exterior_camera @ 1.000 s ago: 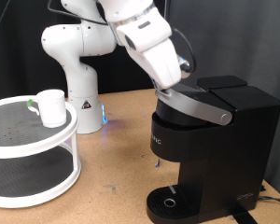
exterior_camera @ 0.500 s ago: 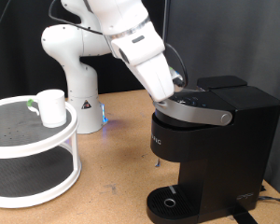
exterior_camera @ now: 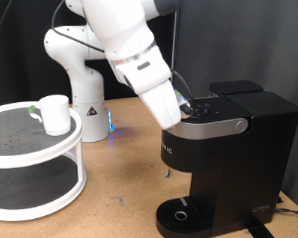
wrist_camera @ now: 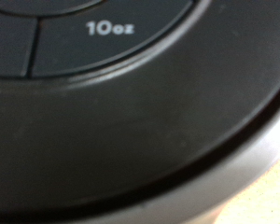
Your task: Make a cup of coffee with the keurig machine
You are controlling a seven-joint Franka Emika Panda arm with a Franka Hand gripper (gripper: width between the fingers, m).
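The black keurig machine [exterior_camera: 233, 149] stands at the exterior view's right, its silver-grey lid handle [exterior_camera: 214, 126] lying flat and the lid down. My gripper [exterior_camera: 185, 114] presses on the lid top by the button panel; its fingertips are hidden behind the hand. The wrist view shows only the machine's dark button panel [wrist_camera: 131, 103] up close, with a "10oz" label [wrist_camera: 110, 28]; no fingers show there. The white cup [exterior_camera: 56, 114] stands on the top shelf of a round white rack [exterior_camera: 20, 164] at the left, far from the gripper. The cup's handle is partly green.
The white robot arm base [exterior_camera: 81, 74] stands at the back, behind the rack. The machine's round drip tray [exterior_camera: 181, 214] sits low at the front with nothing on it. A wooden table [exterior_camera: 119, 188] lies between rack and machine.
The lid handle has gone from raised and tilted to flat: the lid has closed. My hand has moved down and towards the left with it.
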